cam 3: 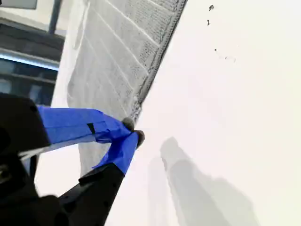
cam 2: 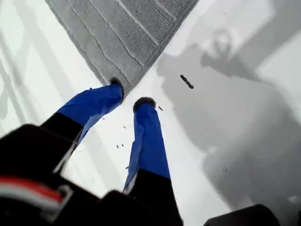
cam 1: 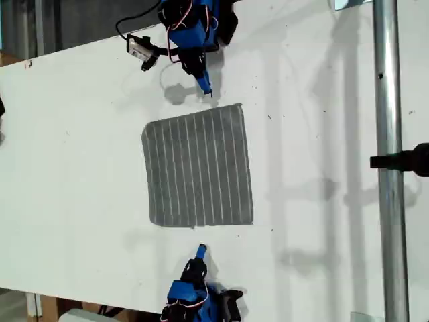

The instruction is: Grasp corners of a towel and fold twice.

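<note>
While looking down over the white table (cam 1: 80,168), finding the grey towel (cam 1: 198,168) lying flat and unfolded near its middle, thin white stripes running from the exterior view's top toward its bottom. Noting one blue arm (cam 1: 191,33) reaching in from the exterior view's top edge, its tip hanging just short of the towel's upper hem, and another arm (cam 1: 191,292) reaching in from the bottom edge, its tip near the lower hem but apart from it. Seeing my first gripper (cam 2: 129,94) hovering at a corner (cam 2: 126,84) of the towel, fingers (cam 2: 146,106) standing narrowly apart with only bare table between them; one fingertip sitting right at the cloth's edge, though cannot tell whether touching. Spotting a small dark speck (cam 2: 186,81) on the table just beside that corner. Seeing my second gripper (cam 3: 134,132) sitting just beside the towel's hem, fingertips pressing together and holding nothing. Noticing a metal pole (cam 1: 389,168) crossing the exterior view's right side, well apart from the towel.
</note>
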